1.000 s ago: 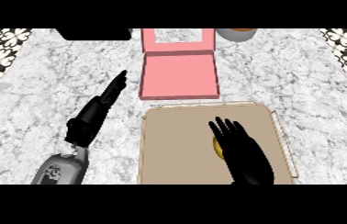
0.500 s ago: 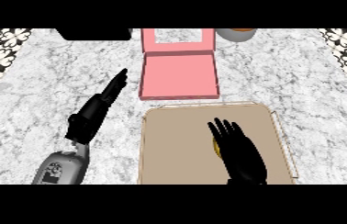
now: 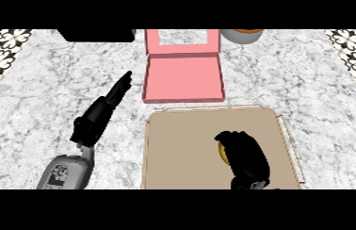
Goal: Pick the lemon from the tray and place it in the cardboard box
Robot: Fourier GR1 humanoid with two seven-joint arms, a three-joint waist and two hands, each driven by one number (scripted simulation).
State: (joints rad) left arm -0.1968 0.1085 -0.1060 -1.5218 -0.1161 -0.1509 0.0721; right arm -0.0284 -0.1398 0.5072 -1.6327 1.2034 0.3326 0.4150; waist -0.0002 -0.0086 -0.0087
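Curling over the lemon [image 3: 224, 152], the right hand [image 3: 245, 156] sits on the tray [image 3: 181, 149], right of its middle and toward its near edge. Its fingers are bent down around the fruit, so only a thin yellow sliver shows at the hand's left side; the rest of the lemon is hidden beneath the palm. Whether the lemon rests on the tray or is raised off it cannot be told from this view.

The tray is a tan rectangle with a pale rim, lying on the marble worktop [image 3: 306, 83]. Just beyond its far edge lies the box [image 3: 183, 78], pink, its lid folded back and showing a window cut-out. Box and tray stand close together but apart.

The left hand [image 3: 104, 109] lies on the worktop left of the tray, fingers straight and pressed together, pointing toward the box's far left corner without touching it.

At the far edge stand a black block [image 3: 96, 34] and a round grey pot [image 3: 242, 35], both cut off by the view.
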